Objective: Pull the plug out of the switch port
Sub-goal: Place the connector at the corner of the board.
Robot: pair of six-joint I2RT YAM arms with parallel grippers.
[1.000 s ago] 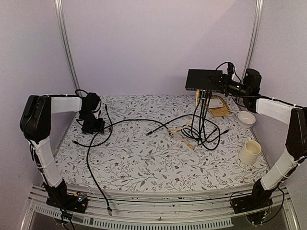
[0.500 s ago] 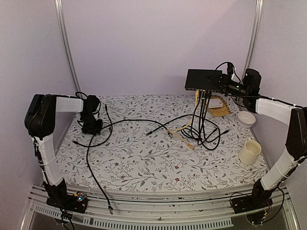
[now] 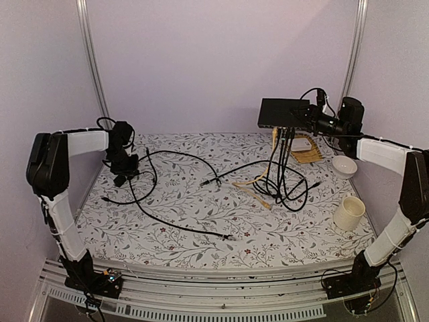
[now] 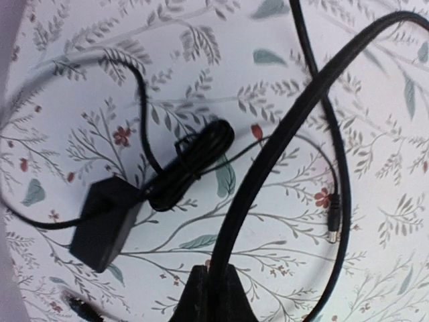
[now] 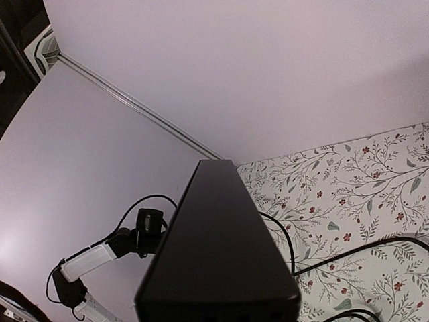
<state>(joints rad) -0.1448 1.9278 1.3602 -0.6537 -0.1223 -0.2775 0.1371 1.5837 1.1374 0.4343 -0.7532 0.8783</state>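
At far right, switch [image 3: 285, 112] held aloft, cables [image 3: 281, 157] hanging

We find the right gripper [image 3: 312, 115] clamped on the black switch above the table [image 3: 201, 255]. At far left, the left gripper [image 3: 124, 176] is clenched on a black cable [image 4: 315, 87]. We judge the pull begun, not proven: whether any plug has left its port is hidden.

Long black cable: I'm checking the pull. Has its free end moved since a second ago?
Yes. Its free end swung off the front rail, rightward and back onto the table.
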